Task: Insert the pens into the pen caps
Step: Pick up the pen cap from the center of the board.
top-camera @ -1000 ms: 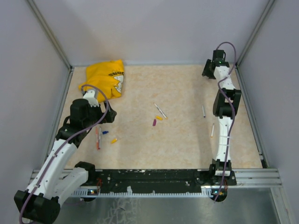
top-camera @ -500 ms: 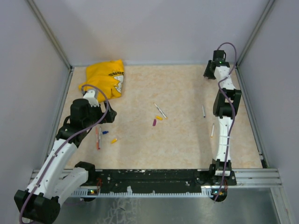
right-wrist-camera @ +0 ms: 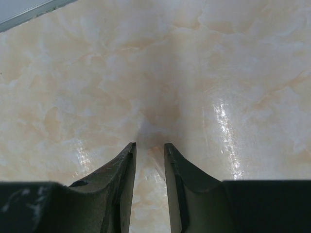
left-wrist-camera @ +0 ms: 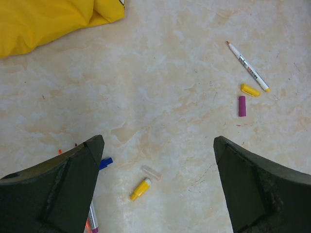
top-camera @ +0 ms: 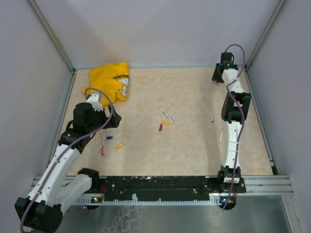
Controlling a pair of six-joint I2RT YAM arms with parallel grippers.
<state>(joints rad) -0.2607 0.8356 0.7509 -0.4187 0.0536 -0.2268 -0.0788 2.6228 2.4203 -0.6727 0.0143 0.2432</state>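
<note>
A white pen [top-camera: 166,115] lies mid-table with a yellow pen cap [top-camera: 165,123] and a purple pen cap [top-camera: 160,127] just below it. Two more pens [top-camera: 211,115] [top-camera: 221,135] lie beside the right arm. Two pens [top-camera: 101,143], a blue cap [top-camera: 109,138] and a yellow cap [top-camera: 118,146] lie by my left gripper [top-camera: 108,121]. That left gripper [left-wrist-camera: 158,141] hangs wide open above a yellow cap [left-wrist-camera: 140,189] and a clear cap [left-wrist-camera: 151,172]. My right gripper [right-wrist-camera: 149,144] touches bare table in the far right corner [top-camera: 218,74]. Its jaws stand narrowly apart, with only a faint pale patch between them.
A crumpled yellow cloth [top-camera: 109,82] lies at the far left, by the left arm's wrist. Grey walls and metal rails [top-camera: 68,63] close in the table on three sides. The right arm stretches along the right edge.
The right gripper's jaws have come closer together. Both arms stay where they were, and no pen or cap has moved.
</note>
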